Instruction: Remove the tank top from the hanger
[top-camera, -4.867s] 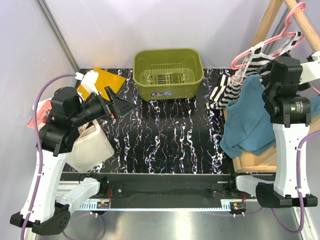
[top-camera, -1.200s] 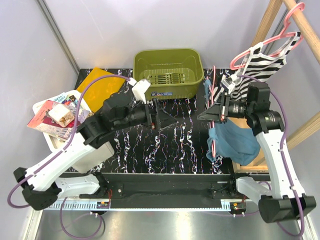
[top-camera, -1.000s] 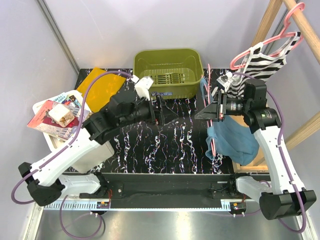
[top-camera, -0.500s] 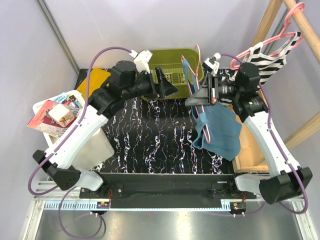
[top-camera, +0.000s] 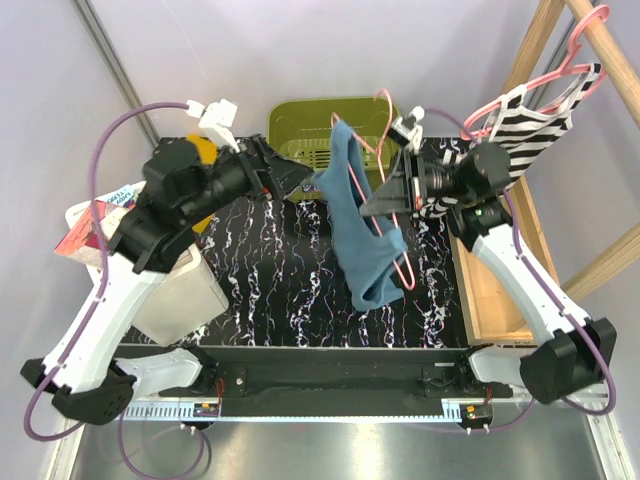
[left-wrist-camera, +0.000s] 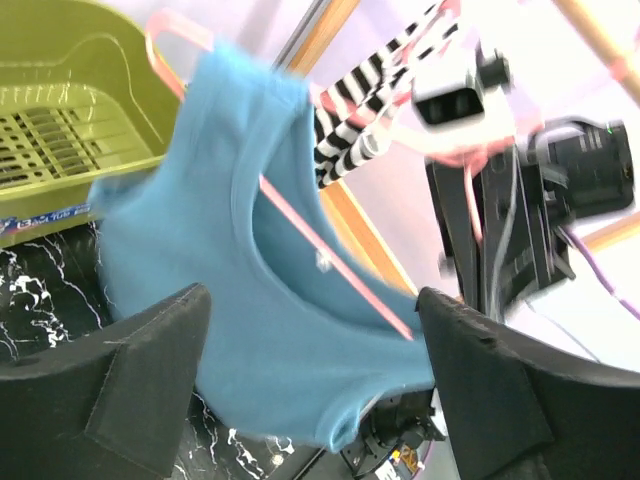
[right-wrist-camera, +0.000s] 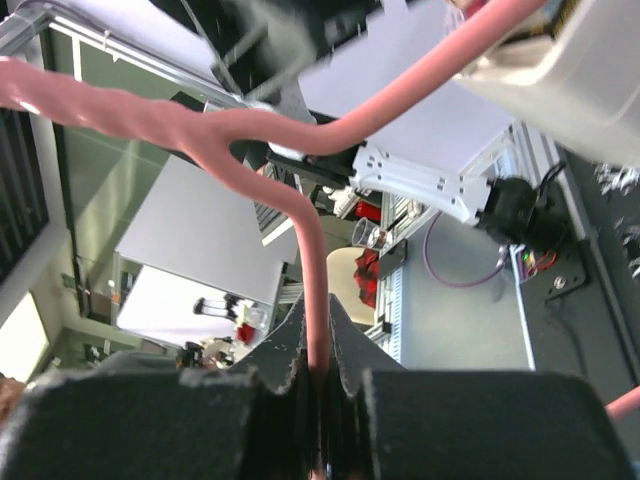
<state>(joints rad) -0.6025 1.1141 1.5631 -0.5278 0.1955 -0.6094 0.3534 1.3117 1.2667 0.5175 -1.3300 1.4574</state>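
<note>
A blue tank top (top-camera: 358, 215) hangs on a pink hanger (top-camera: 402, 262) held up in the air over the middle of the table. My right gripper (top-camera: 384, 204) is shut on the hanger's wire, with the pink rod (right-wrist-camera: 311, 290) pinched between its jaws (right-wrist-camera: 318, 345). My left gripper (top-camera: 296, 176) stands open just left of the top. In the left wrist view the blue top (left-wrist-camera: 250, 330) and the hanger's pink bar (left-wrist-camera: 330, 270) fill the wide gap between the black fingers (left-wrist-camera: 130, 380). The fingers are apart from the cloth.
A green basket (top-camera: 300, 112) stands at the back behind the tank top, also in the left wrist view (left-wrist-camera: 60, 110). A striped garment (top-camera: 545, 105) hangs on another pink hanger on the wooden rack (top-camera: 612, 52). A wooden tray (top-camera: 490, 300) lies right, a white bin (top-camera: 175, 292) left.
My right gripper has carried the hanger and tank top left, from the table's right side to over its middle. My left arm has drawn back left, its open gripper facing the top.
</note>
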